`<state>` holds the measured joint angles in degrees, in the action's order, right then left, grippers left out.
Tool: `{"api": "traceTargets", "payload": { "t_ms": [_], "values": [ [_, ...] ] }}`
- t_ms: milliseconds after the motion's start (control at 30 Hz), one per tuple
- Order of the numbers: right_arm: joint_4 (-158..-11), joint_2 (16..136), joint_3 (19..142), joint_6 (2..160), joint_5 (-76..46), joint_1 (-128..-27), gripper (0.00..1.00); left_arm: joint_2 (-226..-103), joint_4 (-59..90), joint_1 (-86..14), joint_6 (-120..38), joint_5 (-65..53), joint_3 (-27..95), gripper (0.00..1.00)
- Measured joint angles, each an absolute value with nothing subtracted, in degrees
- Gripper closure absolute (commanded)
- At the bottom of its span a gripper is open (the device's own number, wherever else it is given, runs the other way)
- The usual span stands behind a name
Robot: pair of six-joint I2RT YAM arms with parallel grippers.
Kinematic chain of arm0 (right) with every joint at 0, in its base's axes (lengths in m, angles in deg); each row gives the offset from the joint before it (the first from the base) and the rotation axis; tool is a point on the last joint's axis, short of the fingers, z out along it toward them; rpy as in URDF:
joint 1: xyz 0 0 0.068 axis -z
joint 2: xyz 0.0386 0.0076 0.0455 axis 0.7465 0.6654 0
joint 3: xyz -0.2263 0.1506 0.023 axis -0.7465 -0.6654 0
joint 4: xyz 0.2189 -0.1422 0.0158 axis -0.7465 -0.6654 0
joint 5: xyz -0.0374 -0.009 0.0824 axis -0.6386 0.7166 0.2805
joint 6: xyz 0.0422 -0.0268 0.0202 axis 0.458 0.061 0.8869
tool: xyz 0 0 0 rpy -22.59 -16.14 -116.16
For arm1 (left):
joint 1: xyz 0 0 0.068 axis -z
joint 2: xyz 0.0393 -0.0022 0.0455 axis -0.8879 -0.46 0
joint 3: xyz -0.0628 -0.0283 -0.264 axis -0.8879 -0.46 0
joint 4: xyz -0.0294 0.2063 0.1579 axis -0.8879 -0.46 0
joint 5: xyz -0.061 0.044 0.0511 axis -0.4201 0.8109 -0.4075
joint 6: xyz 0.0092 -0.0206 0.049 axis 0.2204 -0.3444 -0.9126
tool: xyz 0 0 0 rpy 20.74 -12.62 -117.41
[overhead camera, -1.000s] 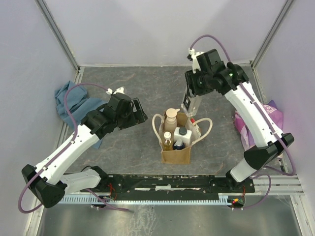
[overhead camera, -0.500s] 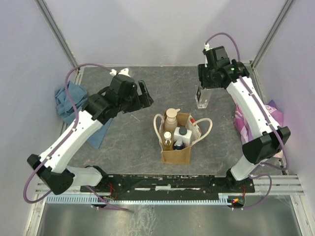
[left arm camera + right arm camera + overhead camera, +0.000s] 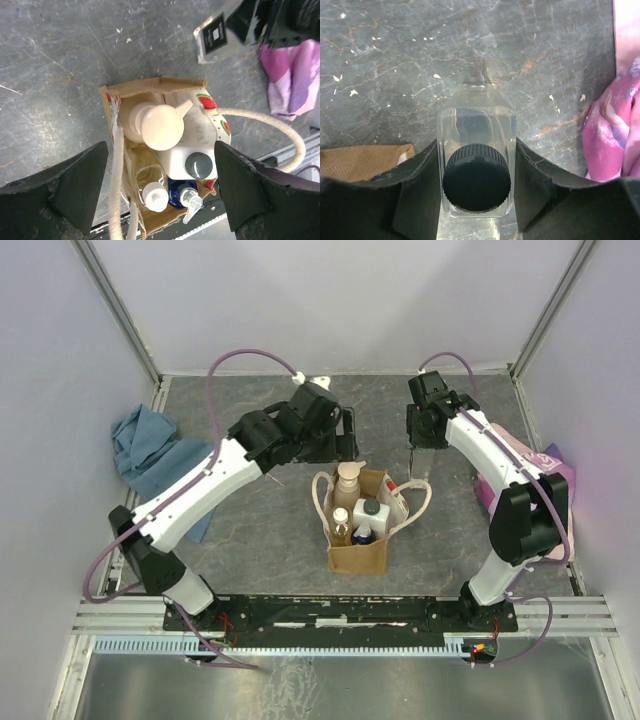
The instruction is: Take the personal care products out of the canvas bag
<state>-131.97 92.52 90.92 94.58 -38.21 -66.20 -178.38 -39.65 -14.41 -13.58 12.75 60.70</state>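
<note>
The canvas bag (image 3: 358,552) stands at table centre, its mouth (image 3: 114,95) showing in the left wrist view. Inside are a beige pump bottle (image 3: 157,125), a white bottle with dark cap (image 3: 200,164), an amber bottle with white cap (image 3: 152,192) and a dark blue spray bottle (image 3: 176,191). My left gripper (image 3: 161,167) hangs open above them, touching nothing; from the top it (image 3: 343,440) is at the bag's far edge. My right gripper (image 3: 476,172) is shut on a clear bottle (image 3: 476,127), low over the table beyond the bag's right side (image 3: 214,42).
A pink-purple floral cloth (image 3: 545,480) lies bunched against the right wall, close to the clear bottle (image 3: 615,125). A blue cloth (image 3: 145,450) lies at the left wall. The bag's cream loop handles (image 3: 265,120) stick out sideways. The rail (image 3: 340,612) runs along the near edge.
My left arm has swung right and now hovers over the bag's mouth. My right gripper has carried the clear bottle away from the bag to the right and lower.
</note>
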Motion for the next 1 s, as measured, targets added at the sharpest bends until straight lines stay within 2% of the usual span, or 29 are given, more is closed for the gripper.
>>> {"api": "traceTargets", "payload": {
  "t_ms": [133, 233, 500, 1000],
  "values": [
    [-129.7, 92.4, 89.1, 95.8, -38.3, -65.0, 0.37, -182.9, -41.0, -12.6, -14.0, 12.8, 61.4, 0.07],
    [-128.0, 92.4, 88.5, 96.5, -38.6, -64.4, 0.27, -186.6, -42.6, -11.4, -14.3, 13.9, 61.5, 0.07],
    [-126.5, 92.4, 87.9, 96.7, -39.3, -63.2, 0.15, -190.7, -44.7, -9.6, -14.9, 17.3, 61.5, 0.10],
    [-127.5, 92.3, 87.9, 97.2, -40.0, -62.5, 0.10, -190.8, -42.6, -8.5, -16.3, 20.0, 61.5, 0.29]
  ]
}}
